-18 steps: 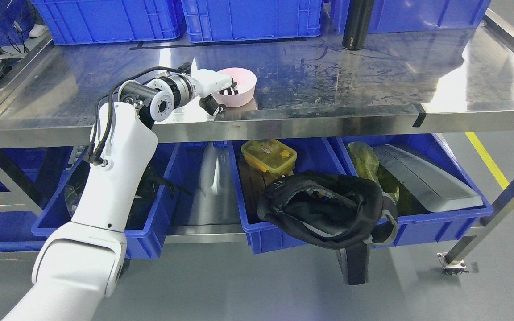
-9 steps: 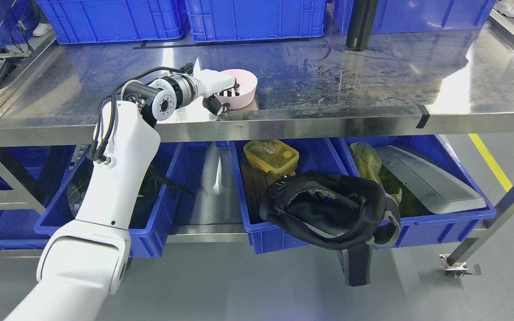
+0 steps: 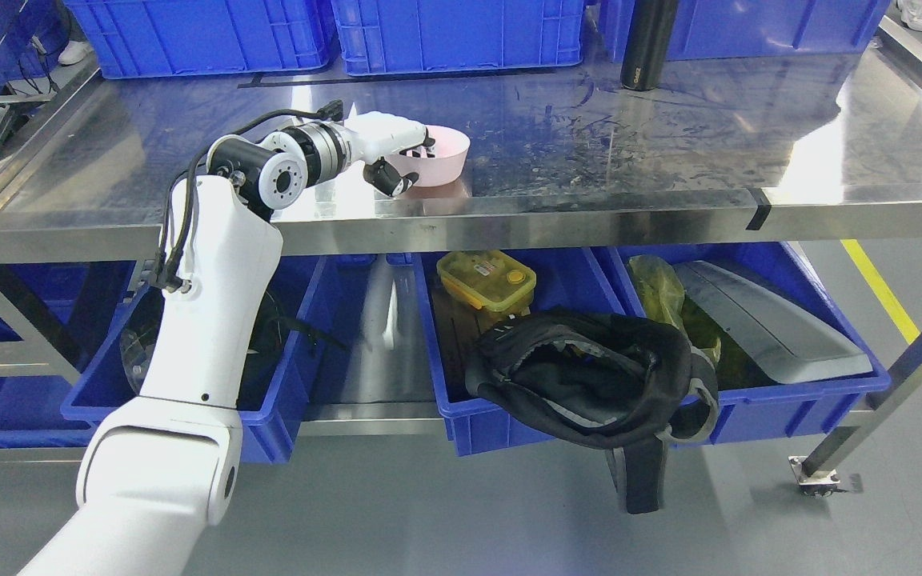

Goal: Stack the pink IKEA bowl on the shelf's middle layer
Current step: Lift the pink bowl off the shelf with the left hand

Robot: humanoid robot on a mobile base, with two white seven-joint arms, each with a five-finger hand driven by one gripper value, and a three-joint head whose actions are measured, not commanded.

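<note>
Nearest, under the steel shelf layer [image 3: 589,216], blue bins [image 3: 509,400] sit on the lower level, one with a yellow lunch box [image 3: 487,280] and a black bag [image 3: 589,376] draped over its front wall. The left arm rises from the lower left and reaches over the front edge of the shelf layer, left of its middle.

The left hand [image 3: 397,152] has its fingers over the near-left rim of the pink bowl [image 3: 438,154] and its thumb low against the outer wall, so it appears to be holding the bowl by that rim. The bowl lies just inside the front edge, directly beyond and to the right of the hand, tilted with its far rim raised; whether its base touches the steel I cannot tell. A round bowl has no long axis to mind, so what matters is that its bulk hangs away from the wrist.

No second bowl is visible to stack on. Farther back stand a black bottle [image 3: 647,44] and blue crates [image 3: 453,32] along the rear edge. The right arm is out of view.
</note>
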